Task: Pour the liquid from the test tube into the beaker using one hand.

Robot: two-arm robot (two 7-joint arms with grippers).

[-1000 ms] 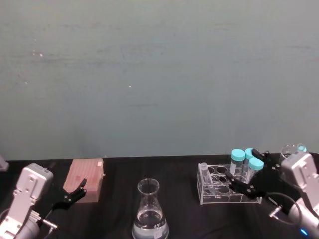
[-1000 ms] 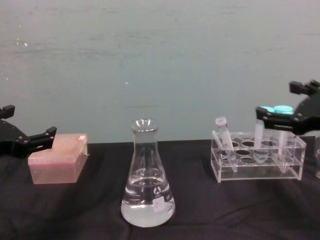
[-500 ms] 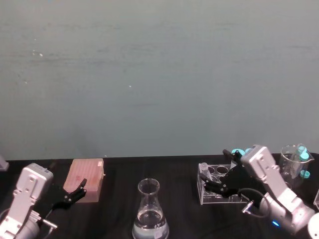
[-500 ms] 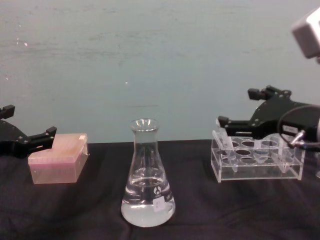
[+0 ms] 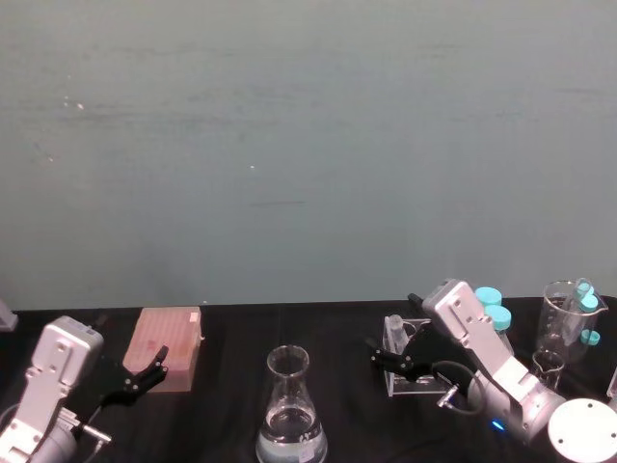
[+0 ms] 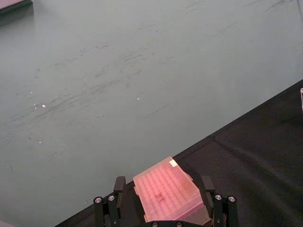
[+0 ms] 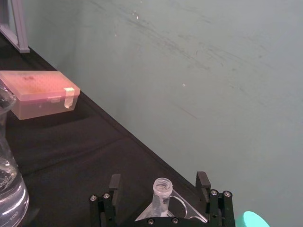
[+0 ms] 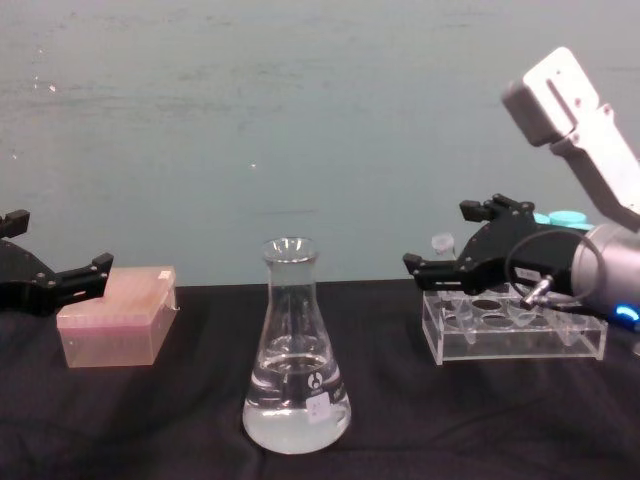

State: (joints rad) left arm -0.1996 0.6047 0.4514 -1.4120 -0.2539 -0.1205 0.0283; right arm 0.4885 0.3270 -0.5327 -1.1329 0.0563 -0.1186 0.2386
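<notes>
We find the test tube standing in the clear rack, in a slot at the end nearest the beaker. Its open mouth rises above the rack's top. The right gripper is at that same end of the rack, level with the mouth of the tube. Its two black fingers are spread wide, one on either side of the tube. In the right wrist view we see a gap between the tube and each finger, so nothing is gripped. The silver-grey arm behind it slopes down to the right in the chest view.

The teal-capped tubes stand farther along the rack, behind the arm. The beaker sits on the black tabletop, left of the rack and nearer to us. It is partly full of clear liquid and well apart from the gripper.

At the far left we see the left gripper, low over the tabletop beside a pink box. Its fingers are also held apart, and it holds nothing.
</notes>
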